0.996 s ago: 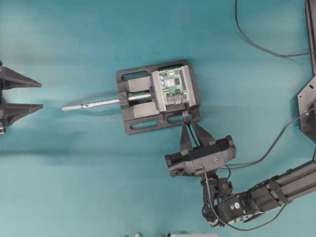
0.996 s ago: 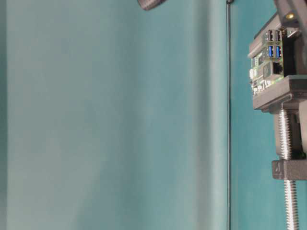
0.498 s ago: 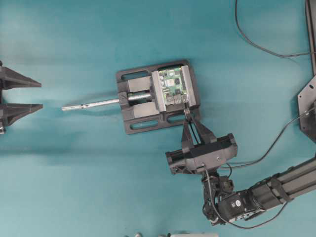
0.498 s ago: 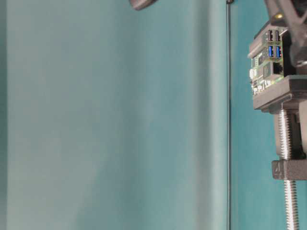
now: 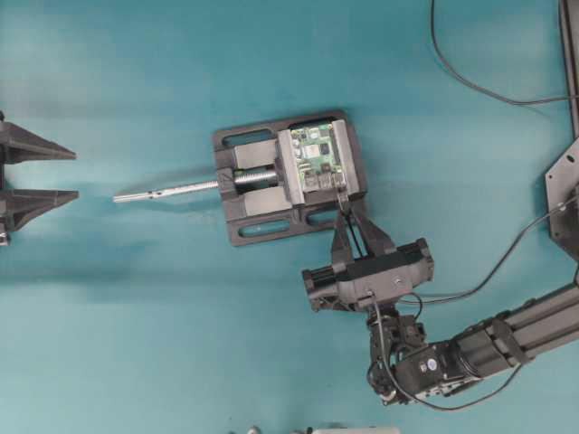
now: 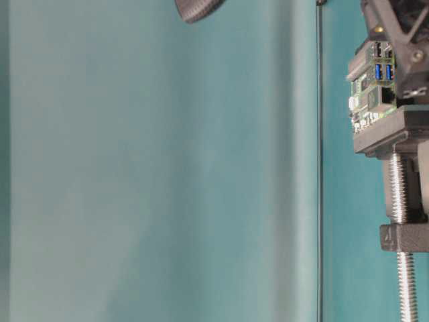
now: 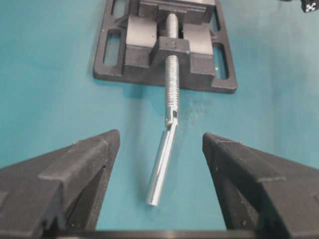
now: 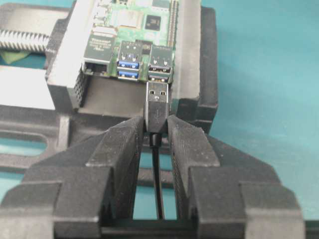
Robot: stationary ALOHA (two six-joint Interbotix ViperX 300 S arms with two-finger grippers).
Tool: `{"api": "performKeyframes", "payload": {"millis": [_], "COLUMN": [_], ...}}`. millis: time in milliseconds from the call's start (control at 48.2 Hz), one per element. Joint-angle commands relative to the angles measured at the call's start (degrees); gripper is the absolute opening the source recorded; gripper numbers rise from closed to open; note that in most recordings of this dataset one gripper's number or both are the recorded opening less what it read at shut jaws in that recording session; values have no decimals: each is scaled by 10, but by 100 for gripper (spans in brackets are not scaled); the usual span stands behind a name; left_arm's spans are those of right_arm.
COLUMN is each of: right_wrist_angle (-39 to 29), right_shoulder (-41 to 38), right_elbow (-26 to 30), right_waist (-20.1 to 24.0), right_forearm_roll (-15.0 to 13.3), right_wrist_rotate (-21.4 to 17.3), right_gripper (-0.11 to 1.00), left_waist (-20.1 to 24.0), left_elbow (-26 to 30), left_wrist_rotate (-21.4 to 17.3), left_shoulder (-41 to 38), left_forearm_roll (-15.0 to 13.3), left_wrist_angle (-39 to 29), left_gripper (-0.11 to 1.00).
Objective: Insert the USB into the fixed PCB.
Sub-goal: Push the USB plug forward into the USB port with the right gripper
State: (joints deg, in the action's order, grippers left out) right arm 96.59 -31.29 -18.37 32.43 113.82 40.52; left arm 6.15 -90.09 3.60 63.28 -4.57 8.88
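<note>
Pinching the USB (image 8: pixel 157 107) just short of the fixed PCB (image 8: pixel 133 30), right jaws; left jaws spread.

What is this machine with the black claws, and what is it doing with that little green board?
It is a robot with two arms, and each arm ends in a claw called a gripper. One picture looks down from above, one looks from table height, and two come from small cameras on the wrists. On the blue-green table sits a black vise, a clamp tightened by a metal screw rod. It holds the green circuit board steady. The right gripper pinches a USB plug on a thin black cable, with its metal tip just in front of the board's sockets, not yet pushed in. The left gripper waits open, holding nothing, facing the rod.
</note>
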Motion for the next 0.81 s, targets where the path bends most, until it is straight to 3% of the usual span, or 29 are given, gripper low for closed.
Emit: {"api": "performKeyframes", "payload": {"millis": [0, 789], "right_wrist_angle": [7, 4], "right_shoulder": [26, 26], "right_elbow": [3, 3], "right_waist": [-4, -19], "right_forearm_roll": [-6, -12], "right_wrist_rotate": [-1, -3], "right_gripper": [21, 21], "left_waist": [1, 1], "left_elbow": [7, 7], "left_wrist_rotate": [5, 5], "left_shoulder": [-4, -4], "left_forearm_roll": [3, 3], "left_wrist_angle": [4, 4], "left_gripper": [83, 83]}}
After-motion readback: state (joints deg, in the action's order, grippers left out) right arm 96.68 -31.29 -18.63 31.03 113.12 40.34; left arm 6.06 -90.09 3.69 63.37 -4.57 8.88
